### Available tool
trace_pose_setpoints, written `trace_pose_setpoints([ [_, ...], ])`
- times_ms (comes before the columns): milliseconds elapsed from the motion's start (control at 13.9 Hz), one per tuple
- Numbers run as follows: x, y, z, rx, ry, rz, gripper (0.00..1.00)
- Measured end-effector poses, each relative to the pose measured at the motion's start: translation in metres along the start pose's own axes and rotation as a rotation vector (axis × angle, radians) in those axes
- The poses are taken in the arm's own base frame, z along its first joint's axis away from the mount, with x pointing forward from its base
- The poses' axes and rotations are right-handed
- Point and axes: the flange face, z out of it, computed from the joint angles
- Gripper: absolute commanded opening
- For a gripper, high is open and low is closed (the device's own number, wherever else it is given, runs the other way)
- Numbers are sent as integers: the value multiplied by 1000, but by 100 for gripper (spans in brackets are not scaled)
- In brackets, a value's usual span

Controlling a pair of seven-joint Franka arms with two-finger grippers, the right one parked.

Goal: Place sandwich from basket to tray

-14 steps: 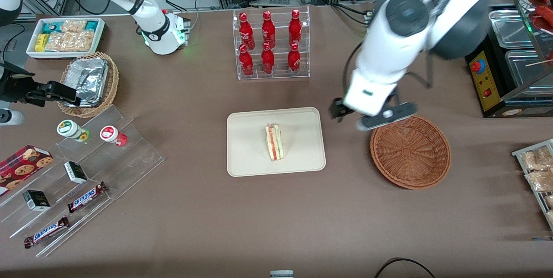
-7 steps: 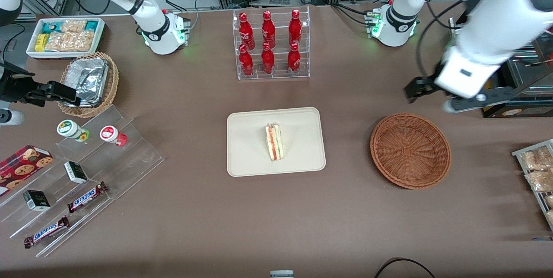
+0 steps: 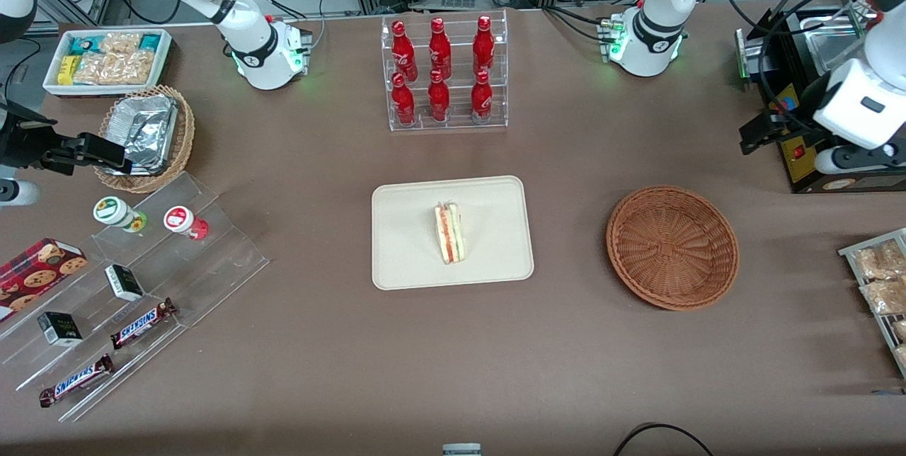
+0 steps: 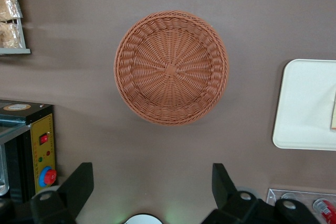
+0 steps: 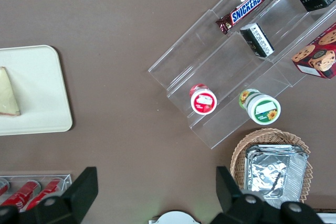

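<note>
One splayed gripper (image 4: 149,181) near basket (image 4: 170,69)

Gripper (image 4: 149,182) spread wide – well above basket (image 4: 171,67), tray (image 4: 307,106) beside it

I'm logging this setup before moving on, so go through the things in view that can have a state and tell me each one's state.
Triangular white-bread sandwich: lying on the tray, free of any grip.
Flat cream-beige rectangular tray: holds the sandwich.
Round reddish-brown wicker basket: empty.
Left arm's pincer: open, holding nothing, raised above the table beside the black appliance.
Clear acrylic bottle rack: holds six red bottles, upright.
</note>
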Motion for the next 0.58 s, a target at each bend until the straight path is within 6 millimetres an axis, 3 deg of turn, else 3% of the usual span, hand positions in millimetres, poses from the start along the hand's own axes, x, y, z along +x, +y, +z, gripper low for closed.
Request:
trace_pose_setpoints([
  [288, 0, 10, 5, 1, -7, 21, 100],
  [577, 1, 10, -3, -2, 9, 92, 99],
])
